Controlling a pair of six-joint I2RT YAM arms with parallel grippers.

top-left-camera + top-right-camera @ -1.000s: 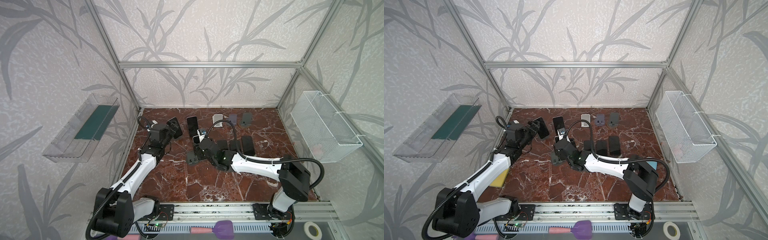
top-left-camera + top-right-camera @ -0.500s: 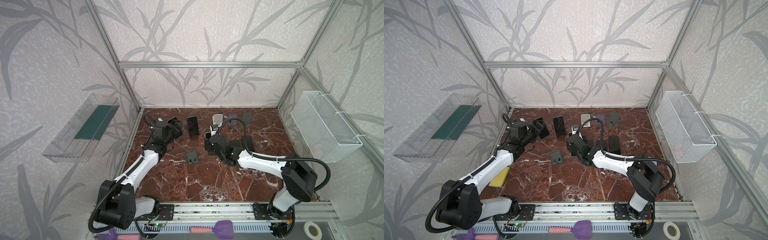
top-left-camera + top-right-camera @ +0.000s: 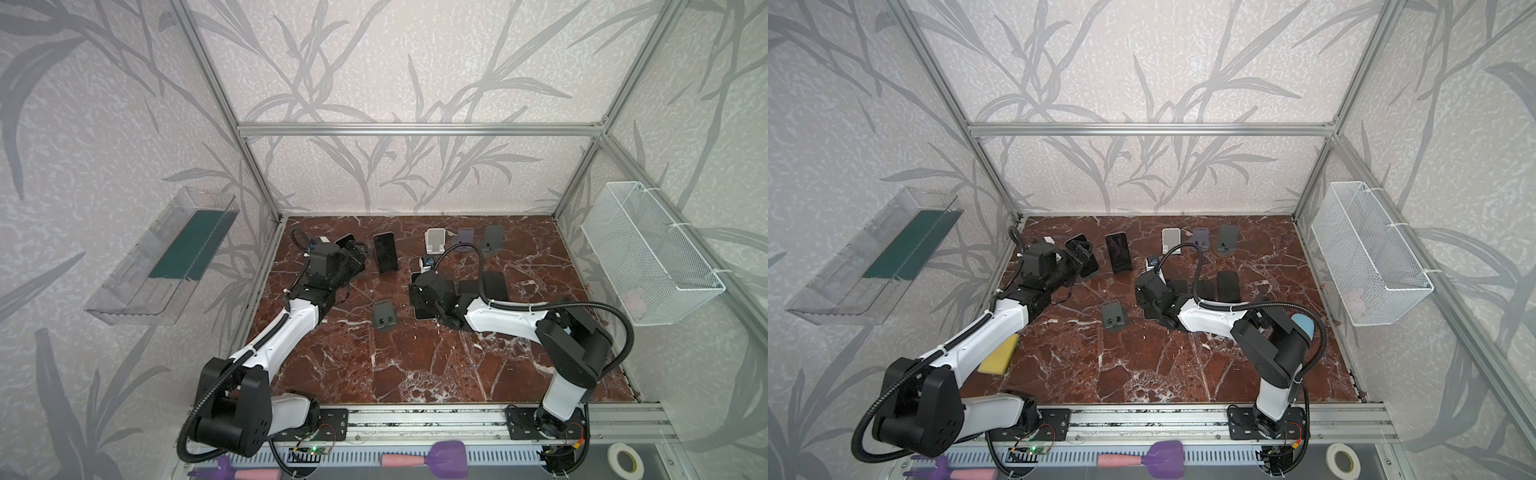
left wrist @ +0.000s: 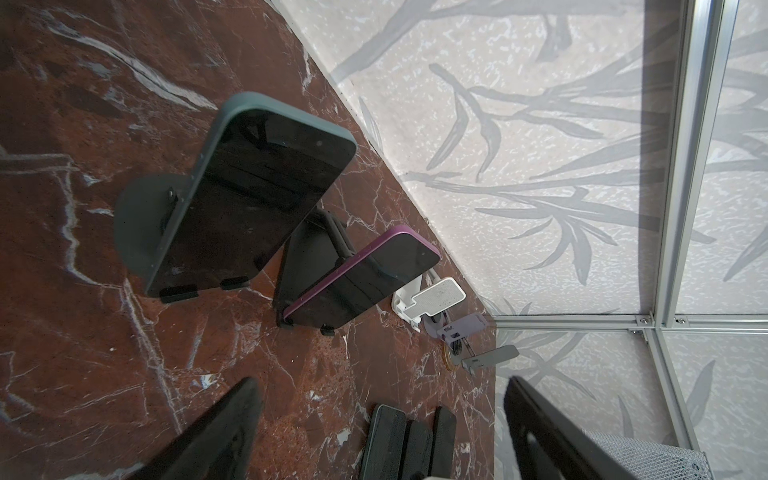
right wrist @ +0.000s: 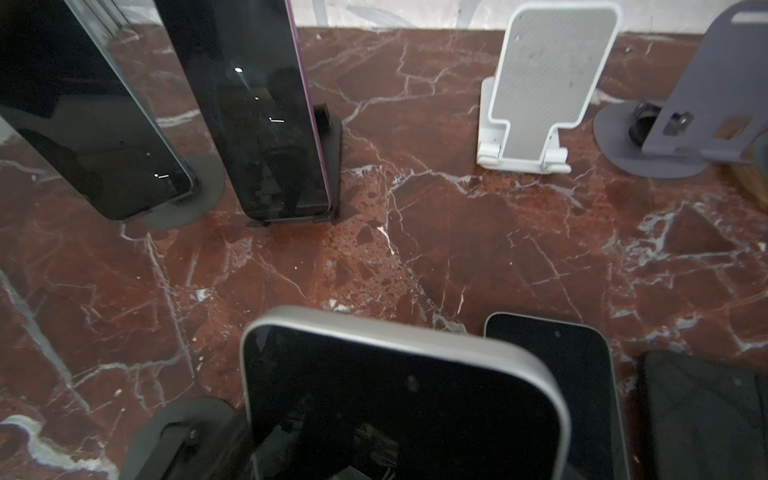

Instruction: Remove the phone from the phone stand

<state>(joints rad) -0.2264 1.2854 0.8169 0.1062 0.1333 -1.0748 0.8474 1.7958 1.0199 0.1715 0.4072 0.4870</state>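
My right gripper [image 3: 422, 291] [image 5: 374, 457] is shut on a phone [image 5: 395, 395] with a black screen and silver rim, held off the floor at mid-table. Left of it in both top views stands a small dark grey phone stand [image 3: 384, 318] [image 3: 1113, 316], apart from the phone and with nothing on it. My left gripper [image 3: 353, 255] [image 4: 382, 432] is open with nothing between its fingers [image 4: 216, 432]. It hovers close in front of a dark green phone [image 4: 249, 195] leaning on a round-based stand. A purple-edged phone [image 4: 361, 282] [image 3: 384, 257] rests on a black stand beside it.
Empty white [image 3: 436, 241], lilac [image 3: 463, 237] and grey [image 3: 492, 239] stands line the back wall. Several dark phones lie flat [image 3: 494, 284] [image 5: 548, 374] right of my right gripper. A yellow sponge [image 3: 998, 355] lies under the left arm. A wire basket [image 3: 648, 257] hangs on the right wall.
The right gripper has carried the phone rightward and back, away from the small grey stand, which now stands bare. The left gripper has reached farther toward the far-left phones, its jaws slightly narrower.
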